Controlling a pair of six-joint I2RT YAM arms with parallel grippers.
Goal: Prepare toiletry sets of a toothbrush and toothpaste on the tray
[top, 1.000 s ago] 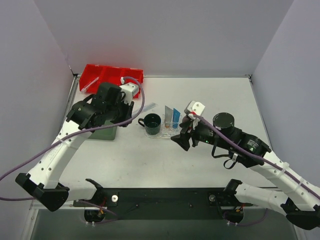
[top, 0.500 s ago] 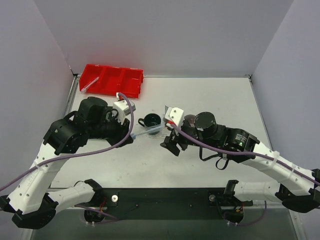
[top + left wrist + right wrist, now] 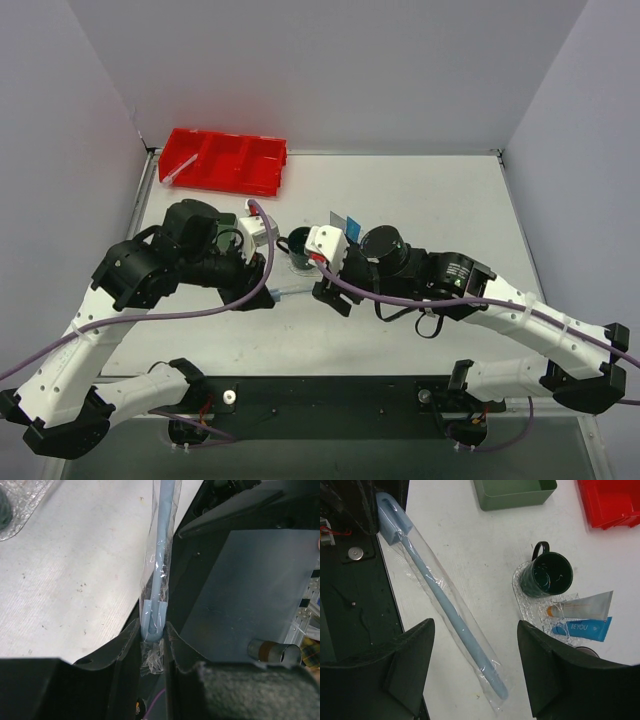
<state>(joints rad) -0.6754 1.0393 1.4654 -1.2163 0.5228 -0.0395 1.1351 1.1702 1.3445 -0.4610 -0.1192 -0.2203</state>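
My left gripper (image 3: 152,625) is shut on one end of a pale blue toothbrush (image 3: 162,555) in a clear wrapper and holds it over the table; the gripper also shows in the top view (image 3: 266,292). In the right wrist view the toothbrush (image 3: 445,605) runs diagonally, its free end between my right gripper's (image 3: 475,625) open, empty jaws. The clear bumpy tray (image 3: 525,602) holds a dark mug (image 3: 547,575), a white-grey toothpaste tube (image 3: 580,607) and a blue toothpaste tube (image 3: 585,628). A second pale stick (image 3: 172,172) lies in the red bin.
The red three-compartment bin (image 3: 225,160) stands at the back left. A dark green square tray (image 3: 515,492) sits left of the mug, hidden under my left arm in the top view. The black base bar (image 3: 330,395) runs along the near edge.
My left gripper has carried the toothbrush toward the near edge. My right arm has swung left, bringing its open jaws around the toothbrush's free end.
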